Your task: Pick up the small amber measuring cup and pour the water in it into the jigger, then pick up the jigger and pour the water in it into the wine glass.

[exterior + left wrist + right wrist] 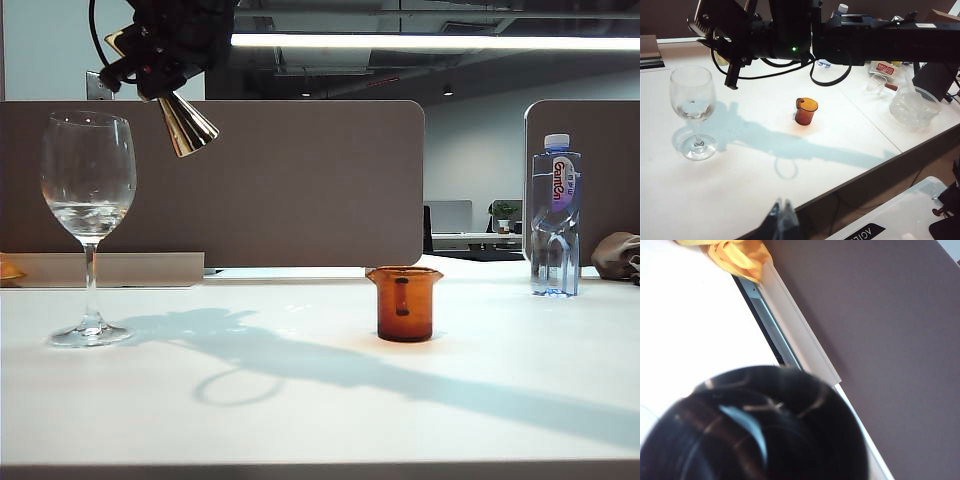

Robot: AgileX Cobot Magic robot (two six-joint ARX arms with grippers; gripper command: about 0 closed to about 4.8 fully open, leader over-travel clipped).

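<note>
A "GanTen" label is read on the water bottle (pixel 556 214) at the white tabletop's (pixel 300 400) far edge, before grey partitions. The tilted jigger (pixel 188 124) is clamped in the right gripper's (pixel 160 75) fingers above the wine glass (pixel 88 200); the amber measuring cup (pixel 404 303) stands mid-tabletop. The left gripper's (pixel 782 220) fingers are seen together, well above the tabletop's height.

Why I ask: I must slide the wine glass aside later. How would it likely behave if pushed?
The wine glass probably tips easily: its large bowl stands high on a thin stem above a small round foot. It looks thin, so likely fragile. The water in the bowl could slosh.
</note>
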